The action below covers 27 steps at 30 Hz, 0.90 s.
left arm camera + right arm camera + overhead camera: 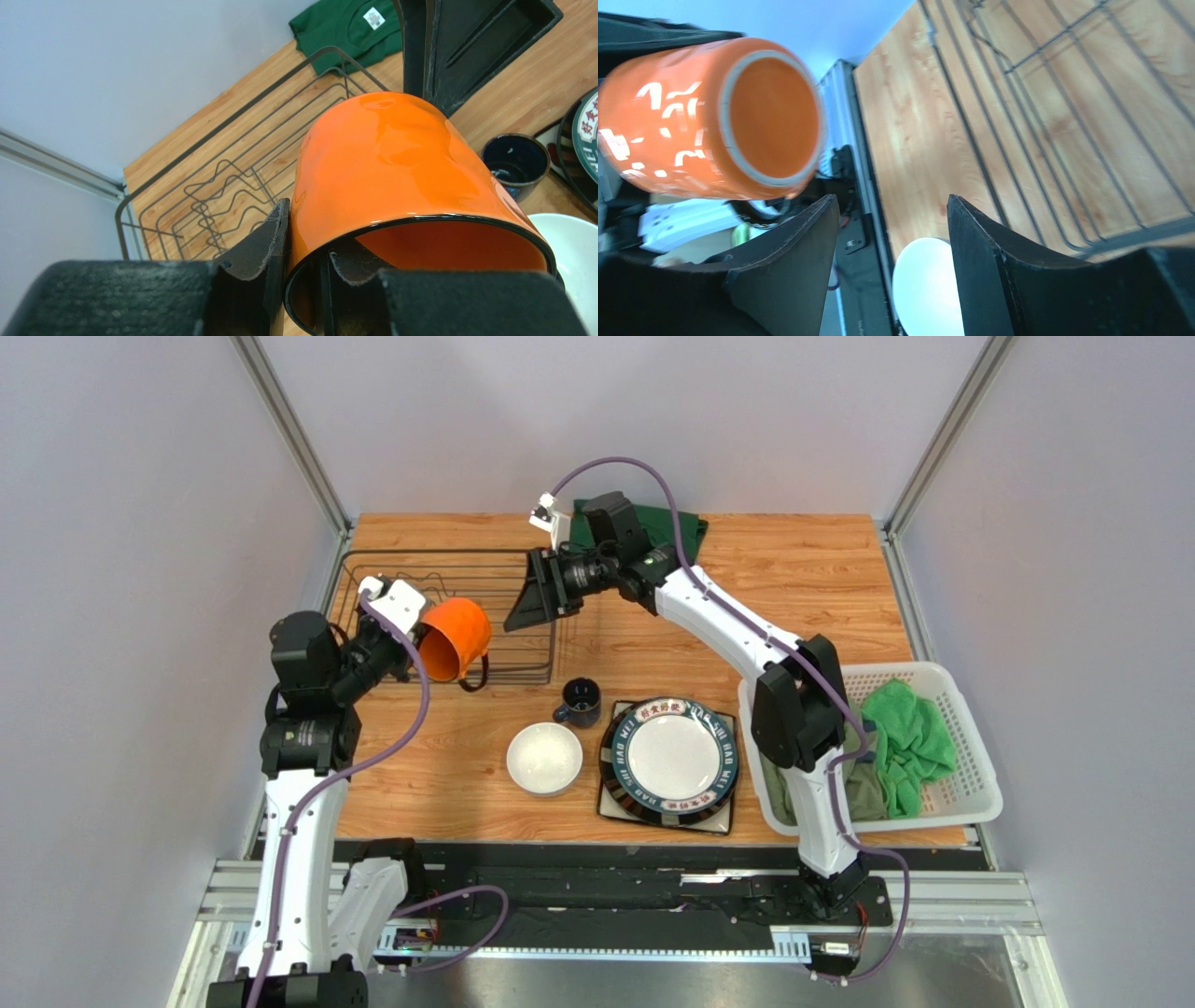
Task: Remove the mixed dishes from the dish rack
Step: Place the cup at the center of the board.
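Observation:
My left gripper [425,634] is shut on the orange mug [457,639], one finger outside the wall and one inside the rim [305,241]. It holds the mug [407,168] tilted above the front middle of the dish rack [463,550]. The rack [231,185] holds no dishes. My right gripper [539,597] is open and empty over the rack's right end, facing the mug [710,115]. The dark blue mug [578,702], small white bowl [544,758] and round dark-rimmed plate [671,756] rest on the table in front. A square plate [720,822] lies under the round one, mostly hidden.
A white slatted basket [972,756] with green cloths stands at the right front. A dark green cloth [648,515] lies at the back edge behind the right arm. Metal frame posts and grey walls close in both sides.

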### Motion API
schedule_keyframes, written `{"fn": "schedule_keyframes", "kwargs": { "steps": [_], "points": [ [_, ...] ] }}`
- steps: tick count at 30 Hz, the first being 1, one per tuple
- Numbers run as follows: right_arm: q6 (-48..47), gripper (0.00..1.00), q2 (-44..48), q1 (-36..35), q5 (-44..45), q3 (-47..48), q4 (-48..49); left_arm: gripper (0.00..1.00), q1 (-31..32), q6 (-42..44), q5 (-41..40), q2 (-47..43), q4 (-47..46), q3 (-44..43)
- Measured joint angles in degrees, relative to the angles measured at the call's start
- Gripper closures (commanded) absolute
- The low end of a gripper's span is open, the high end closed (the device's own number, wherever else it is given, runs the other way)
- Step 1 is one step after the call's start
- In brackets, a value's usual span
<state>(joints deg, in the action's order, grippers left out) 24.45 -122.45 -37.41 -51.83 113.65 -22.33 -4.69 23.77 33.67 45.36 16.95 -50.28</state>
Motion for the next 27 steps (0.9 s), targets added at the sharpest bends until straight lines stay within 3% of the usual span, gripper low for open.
{"fn": "schedule_keyframes", "kwargs": {
  "steps": [7,14,21,27],
  "points": [
    [-6.6,0.39,3.4,0.0,10.5,-0.5,-5.4,1.00,0.0,7.0,-1.3,1.0,17.7,-7.7],
    [-11.0,0.39,6.0,-0.6,18.1,-1.3,-8.1,1.00,0.0,12.6,-5.4,6.3,33.1,-8.5],
    [-14.5,0.39,7.8,-2.5,22.6,-1.7,-10.0,1.00,0.0,15.1,-8.9,8.4,41.0,-8.0],
    [-17.1,0.38,8.2,-4.1,25.1,-2.1,-11.1,1.00,0.2,15.1,-10.8,16.1,44.3,-8.0]
  ]
}}
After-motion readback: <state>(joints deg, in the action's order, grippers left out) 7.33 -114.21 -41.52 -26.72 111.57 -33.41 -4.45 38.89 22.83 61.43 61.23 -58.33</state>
